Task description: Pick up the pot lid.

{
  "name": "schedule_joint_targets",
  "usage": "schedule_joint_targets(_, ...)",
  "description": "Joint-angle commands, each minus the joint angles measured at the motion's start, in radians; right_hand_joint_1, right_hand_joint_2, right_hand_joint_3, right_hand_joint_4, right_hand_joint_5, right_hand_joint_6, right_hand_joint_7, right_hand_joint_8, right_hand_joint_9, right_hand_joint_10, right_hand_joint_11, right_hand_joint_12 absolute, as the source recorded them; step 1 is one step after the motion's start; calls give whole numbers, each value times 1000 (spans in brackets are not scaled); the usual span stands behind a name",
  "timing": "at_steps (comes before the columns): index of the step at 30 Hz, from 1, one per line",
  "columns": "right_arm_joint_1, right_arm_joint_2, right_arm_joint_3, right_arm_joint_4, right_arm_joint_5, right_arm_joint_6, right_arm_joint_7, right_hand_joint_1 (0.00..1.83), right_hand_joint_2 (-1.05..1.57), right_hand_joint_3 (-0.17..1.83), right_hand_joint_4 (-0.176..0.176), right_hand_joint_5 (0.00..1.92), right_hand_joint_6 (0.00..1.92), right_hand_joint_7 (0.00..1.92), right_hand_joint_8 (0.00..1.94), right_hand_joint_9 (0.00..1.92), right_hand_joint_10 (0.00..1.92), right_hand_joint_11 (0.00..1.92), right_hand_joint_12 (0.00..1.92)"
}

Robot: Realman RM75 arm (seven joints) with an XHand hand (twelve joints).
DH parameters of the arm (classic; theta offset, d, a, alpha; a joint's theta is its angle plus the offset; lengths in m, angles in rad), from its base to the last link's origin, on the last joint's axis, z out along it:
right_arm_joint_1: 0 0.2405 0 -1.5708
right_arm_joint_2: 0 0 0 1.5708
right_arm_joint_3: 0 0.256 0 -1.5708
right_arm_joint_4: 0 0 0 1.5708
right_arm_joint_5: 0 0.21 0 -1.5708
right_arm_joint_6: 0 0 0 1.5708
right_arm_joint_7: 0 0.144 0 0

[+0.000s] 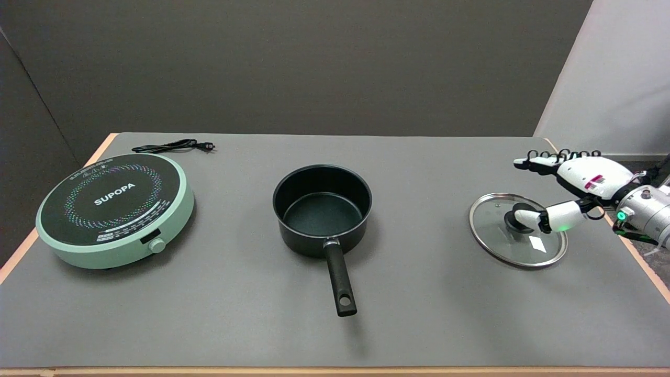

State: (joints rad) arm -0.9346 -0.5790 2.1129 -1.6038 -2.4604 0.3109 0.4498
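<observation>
The glass pot lid (494, 230), with a metal rim and a black knob (510, 220) in its middle, lies flat on the grey table at the right. My right hand (586, 178) hovers over the lid's right side, reaching in from the right edge. Its thumb tip overlaps the knob in the picture; I cannot tell whether it touches. The other fingers (544, 159) stretch out straight to the left, well behind the knob, and grip nothing.
A black saucepan (322, 209) stands uncovered mid-table, handle pointing toward the near edge. A green SUPOPA induction cooker (112, 207) sits at the left, its black cord (172, 146) behind it. The table's right edge (641, 262) runs just beyond the lid.
</observation>
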Motion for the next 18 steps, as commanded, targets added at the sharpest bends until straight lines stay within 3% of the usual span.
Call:
schedule_joint_targets(1,57,13,-87,0,-10,-53,-77,369,390,869,99,267,133,396,154,460,282,294,576)
schedule_joint_targets(14,184,33,-207,99,-11,-74,-78,375,389,869,101,263,132,392,153,456,281,292,574)
schedule_joint_targets(18,188,35,-211,113,-11,-89,-78,567,431,935,109,309,146,393,155,461,273,290,561)
